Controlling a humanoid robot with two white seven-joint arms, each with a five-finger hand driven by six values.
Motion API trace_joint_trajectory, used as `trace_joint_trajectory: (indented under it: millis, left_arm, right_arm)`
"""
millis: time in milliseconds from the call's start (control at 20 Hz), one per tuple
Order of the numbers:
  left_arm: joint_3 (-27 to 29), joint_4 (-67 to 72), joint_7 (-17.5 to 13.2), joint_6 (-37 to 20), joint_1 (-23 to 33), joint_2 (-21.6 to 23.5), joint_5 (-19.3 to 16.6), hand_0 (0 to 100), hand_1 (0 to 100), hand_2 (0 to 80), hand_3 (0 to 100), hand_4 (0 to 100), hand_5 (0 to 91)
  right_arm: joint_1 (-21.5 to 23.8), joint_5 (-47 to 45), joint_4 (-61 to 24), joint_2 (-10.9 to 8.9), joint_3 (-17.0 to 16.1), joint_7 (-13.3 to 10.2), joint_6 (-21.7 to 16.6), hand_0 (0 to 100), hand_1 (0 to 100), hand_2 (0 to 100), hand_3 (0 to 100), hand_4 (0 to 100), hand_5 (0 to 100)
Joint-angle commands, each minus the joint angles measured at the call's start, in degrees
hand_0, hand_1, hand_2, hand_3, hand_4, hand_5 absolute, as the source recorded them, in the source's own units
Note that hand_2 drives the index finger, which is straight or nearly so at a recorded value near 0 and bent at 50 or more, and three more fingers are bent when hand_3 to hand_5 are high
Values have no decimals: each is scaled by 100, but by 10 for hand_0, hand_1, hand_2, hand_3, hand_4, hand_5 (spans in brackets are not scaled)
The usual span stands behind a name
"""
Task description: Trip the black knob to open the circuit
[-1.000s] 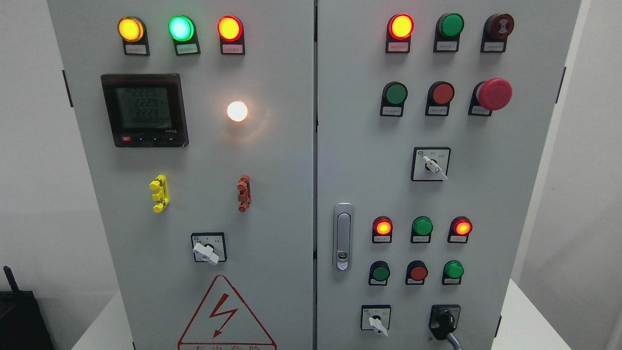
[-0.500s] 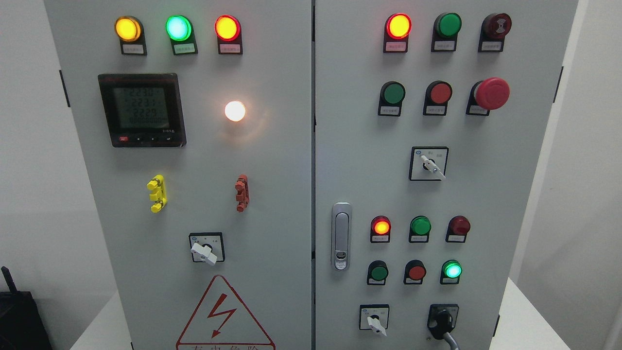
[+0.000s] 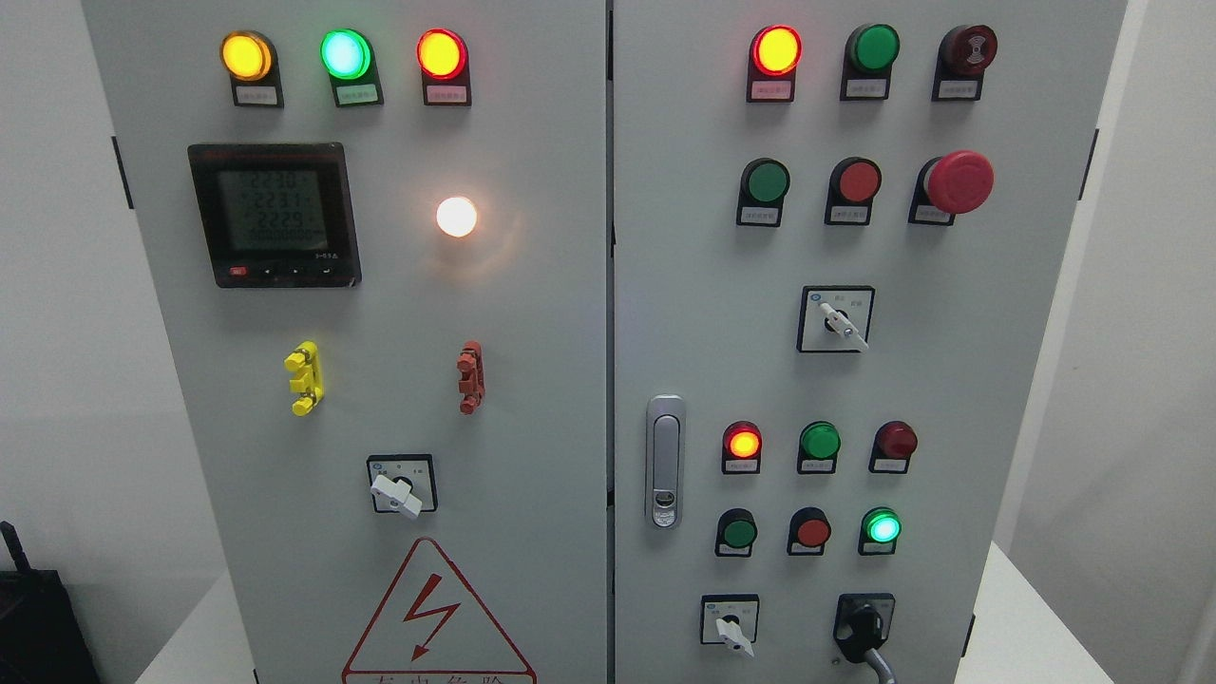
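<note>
The black knob sits on a black square plate at the bottom right of the grey cabinet's right door, its handle pointing down and to the right. A grey cable runs off the picture's bottom edge just below it. Above the knob a green lamp glows, and the red lamp over that one is dark. Neither of my hands shows anywhere in the head view.
White selector switches sit at the lower left of the right door, in its middle and on the left door. A red mushroom button sticks out at the upper right. A silver door latch lies near the centre seam.
The red lamp at the right of the lower group went dark and the green lamp beneath it lit up. The whole view drifted slightly to the left.
</note>
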Motion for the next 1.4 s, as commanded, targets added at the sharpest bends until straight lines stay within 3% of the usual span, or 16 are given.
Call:
trace_joint_trajectory:
  millis: [0,1350]
  left_arm:
    - [-2,-148,0,0,0,1,0,120,389,0,0,0,0]
    - [-2,-148,0,0,0,1,0,120,389,0,0,0,0]
  right_arm:
    - [2,-4,-45,5,-175,13,-14,0,0,8,1000,1000,1000]
    - [29,-21,-62,5,-157,22,-31,0,0,18,1000,1000,1000]
